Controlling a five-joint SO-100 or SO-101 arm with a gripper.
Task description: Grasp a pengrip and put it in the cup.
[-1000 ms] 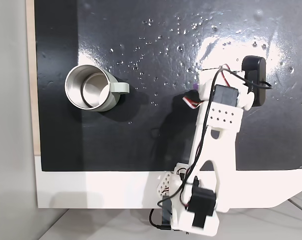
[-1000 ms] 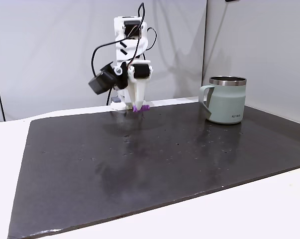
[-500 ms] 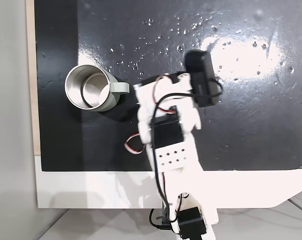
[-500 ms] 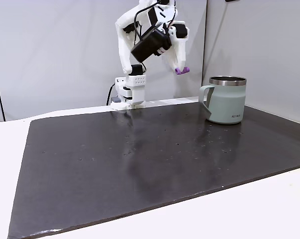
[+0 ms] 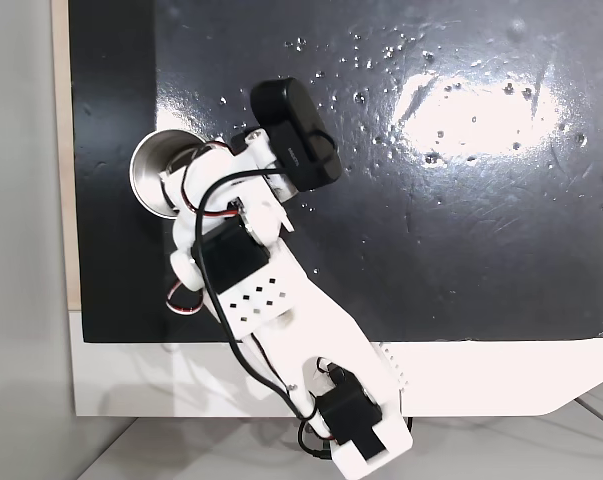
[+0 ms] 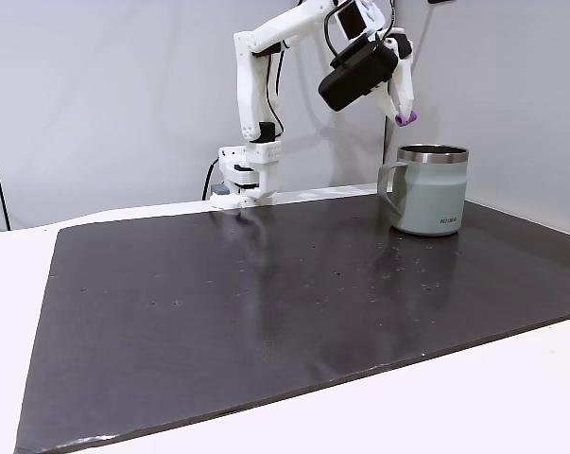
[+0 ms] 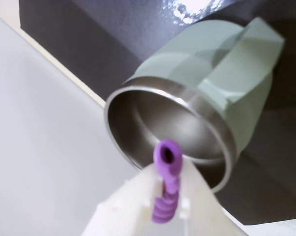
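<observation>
The cup (image 6: 434, 194), pale grey-green with a steel inside, stands at the mat's far right in a fixed view. My gripper (image 6: 403, 111) hangs just above the left part of its rim, shut on the purple pengrip (image 6: 405, 119). In the wrist view the pengrip (image 7: 166, 183) sticks out between the white fingers (image 7: 197, 194), its open end over the near edge of the cup's mouth (image 7: 152, 123). From above, my arm (image 5: 266, 295) covers most of the cup (image 5: 146, 172); its handle is hidden there.
A black mat (image 6: 266, 303) covers the white table (image 6: 511, 397). The arm's base (image 6: 247, 184) stands at the mat's far edge. A grey wall rises close behind the cup. The black wrist camera (image 5: 296, 135) juts out beside the cup.
The arm lifted the pengrip from low over the mat, then swung it across towards the cup. It now hangs just over the cup's rim. The cup has not moved.
</observation>
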